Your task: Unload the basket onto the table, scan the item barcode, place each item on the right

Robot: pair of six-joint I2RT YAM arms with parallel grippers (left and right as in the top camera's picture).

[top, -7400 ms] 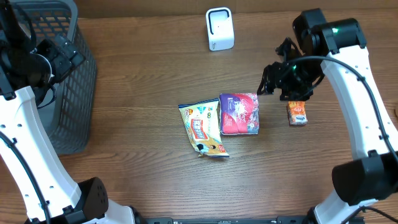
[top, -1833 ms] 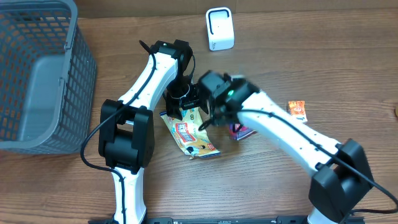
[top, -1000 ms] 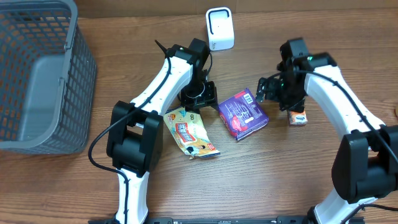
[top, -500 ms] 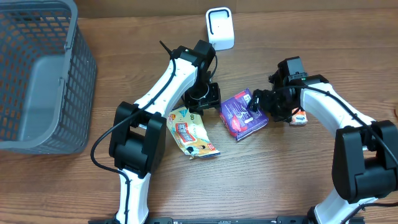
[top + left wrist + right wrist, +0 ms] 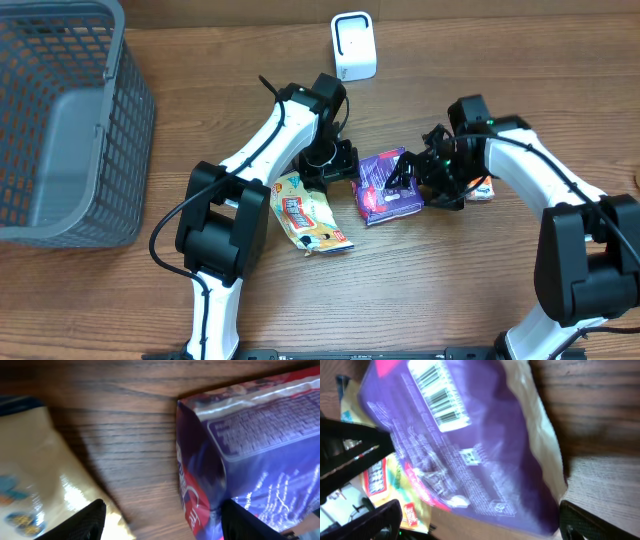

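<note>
The item, a purple packet (image 5: 388, 188), lies on the table between my two grippers. Its white barcode (image 5: 440, 395) faces up in the right wrist view. My right gripper (image 5: 418, 178) stands wide open at the packet's right end, and its fingers (image 5: 590, 525) straddle the packet (image 5: 485, 455) without pinching it. My left gripper (image 5: 345, 172) is open at the packet's left edge. One of its fingertips (image 5: 255, 520) rests by the packet (image 5: 260, 445), the other over a yellow snack packet (image 5: 30, 475). The white scanner (image 5: 353, 46) stands at the back.
A yellow snack packet (image 5: 308, 212) lies just left of the purple one. A small orange carton (image 5: 482, 189) sits beside my right arm. A grey mesh basket (image 5: 60, 120) fills the left side of the table.
My right gripper has swung from beside the orange carton to the purple packet. The packet has turned a little in place, and my left gripper has come down from beside the basket to the packet.
</note>
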